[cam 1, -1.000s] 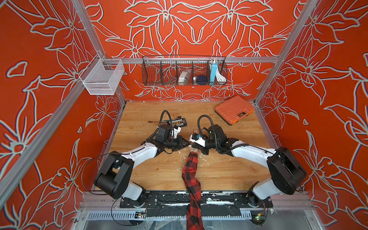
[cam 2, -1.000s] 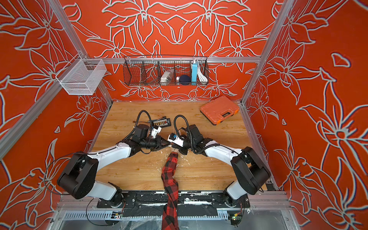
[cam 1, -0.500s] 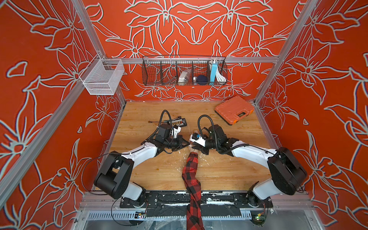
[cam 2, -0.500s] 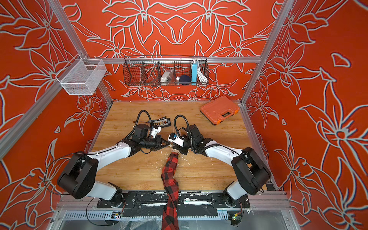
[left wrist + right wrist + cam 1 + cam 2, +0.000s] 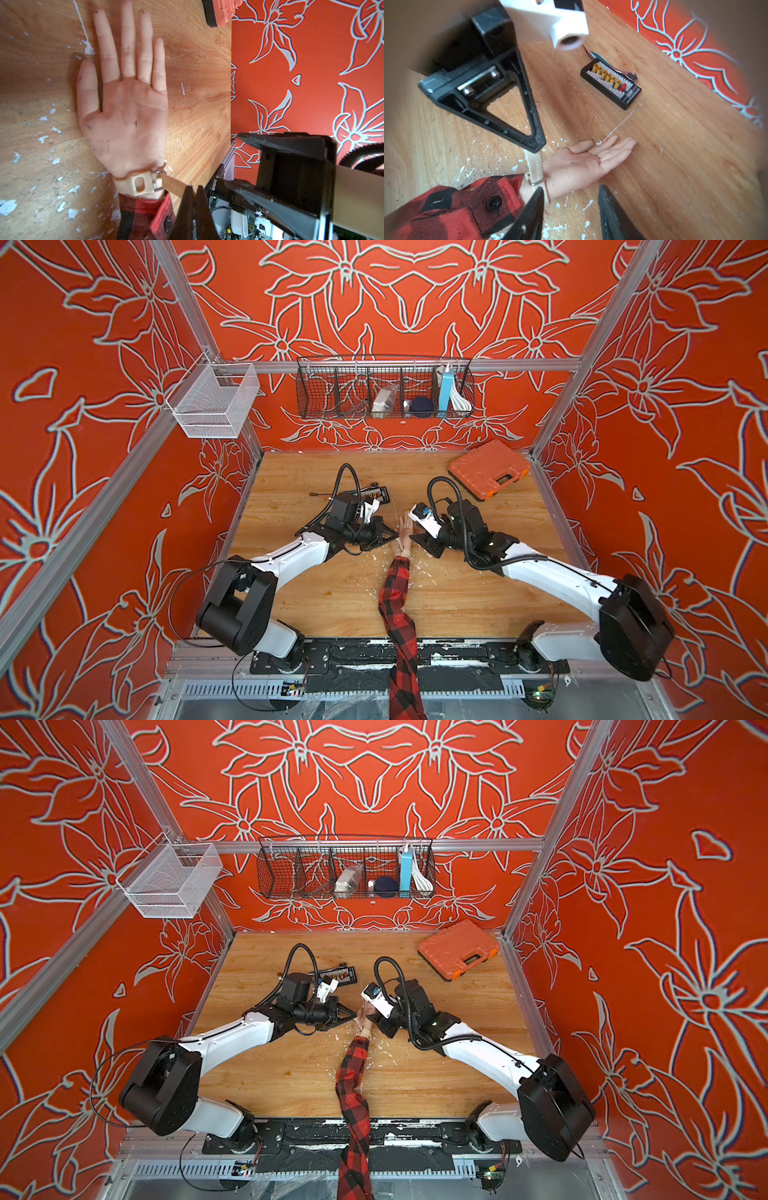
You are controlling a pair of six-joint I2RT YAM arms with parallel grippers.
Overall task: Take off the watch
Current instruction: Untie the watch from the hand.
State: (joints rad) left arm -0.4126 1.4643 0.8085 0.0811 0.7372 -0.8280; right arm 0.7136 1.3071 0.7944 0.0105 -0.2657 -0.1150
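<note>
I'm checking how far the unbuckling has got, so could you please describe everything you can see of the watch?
Only the strap of the watch shows: cream-beige and rubbery-looking, wrapped round the wrist of the palm-up mannequin hand, right beside the red plaid cuff. A keeper loop with a rounded opening and a metal buckle face upward. The perforated free end runs out sideways from the buckle and is pinched in the shut left gripper. The face is hidden.

Nothing legible: the black connector board [image 5: 611, 86] on the far counter [image 5: 675, 166] bears small white print, too blurred to read.
</note>
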